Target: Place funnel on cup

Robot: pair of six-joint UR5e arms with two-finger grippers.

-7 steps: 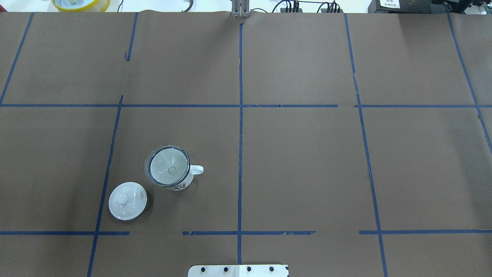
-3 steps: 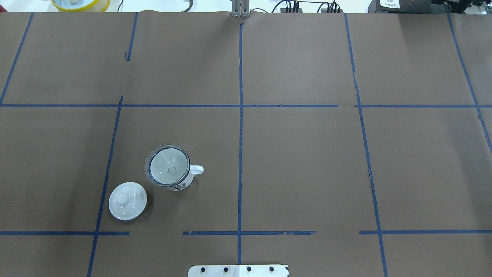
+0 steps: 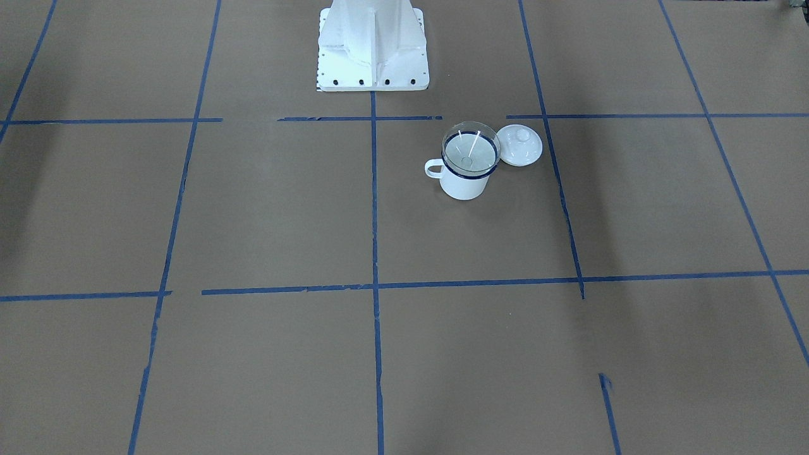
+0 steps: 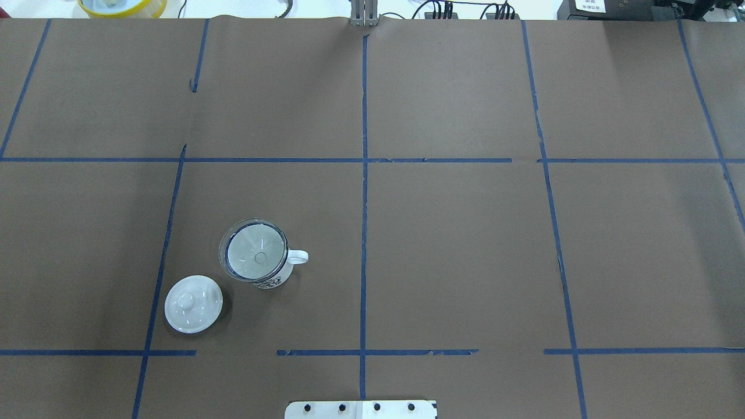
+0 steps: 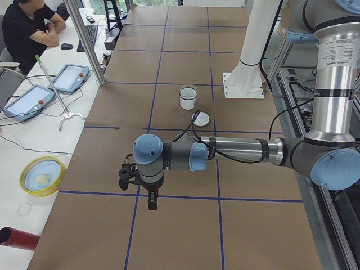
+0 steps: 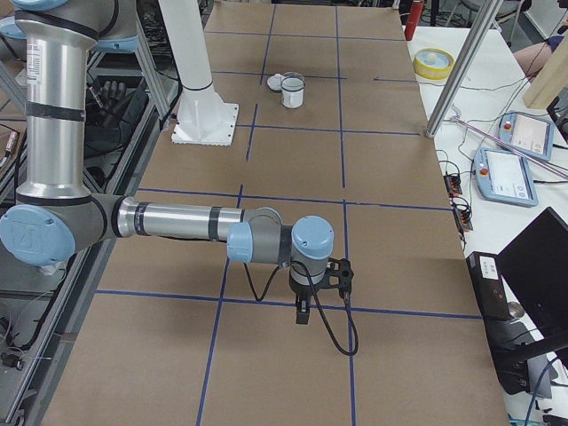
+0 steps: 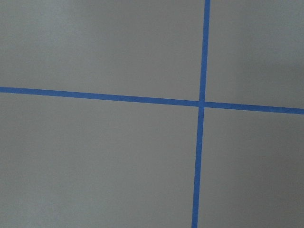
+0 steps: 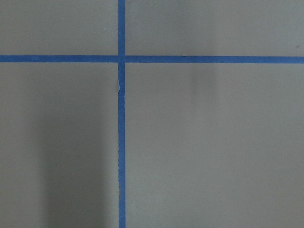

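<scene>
The clear funnel (image 4: 254,250) sits in the mouth of the white cup (image 4: 278,280), spout down, on the robot's left half of the table. The cup's dark blue rim shows through the funnel and its handle points to the table's middle. Both also show in the front-facing view, funnel (image 3: 471,148) on cup (image 3: 464,184). The left gripper (image 5: 151,201) hangs over the table's left end, far from the cup. The right gripper (image 6: 302,315) hangs over the right end. I cannot tell whether either is open or shut. Both wrist views show only brown paper and blue tape.
A round white domed lid (image 4: 193,304) with a knob lies on the table just beside the cup, toward the robot. The robot's white base (image 3: 373,47) stands at the near table edge. An operator and tablets are at a side desk (image 5: 34,95).
</scene>
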